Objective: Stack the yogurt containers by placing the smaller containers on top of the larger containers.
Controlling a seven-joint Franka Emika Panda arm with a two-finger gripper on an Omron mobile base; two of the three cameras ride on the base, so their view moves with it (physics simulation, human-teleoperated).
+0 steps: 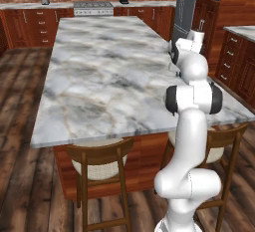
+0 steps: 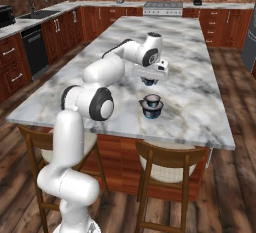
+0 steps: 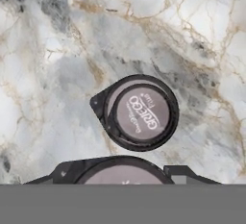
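the white arm's two-finger claw [image 2: 148, 81] hangs over the grey-veined marble island top [image 2: 200, 72], clamped partway shut around a small dark round yogurt cup [image 3: 122, 172]. the wider dark blue yogurt cup with a pale lid [image 2: 151, 105] sits just below and beside it, not touching.

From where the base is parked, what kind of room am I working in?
A home kitchen, by the look of it: a marble-topped island with wooden stools tucked under its edge, a stove on the back counter below a brick wall, and a sink among wooden cabinets.
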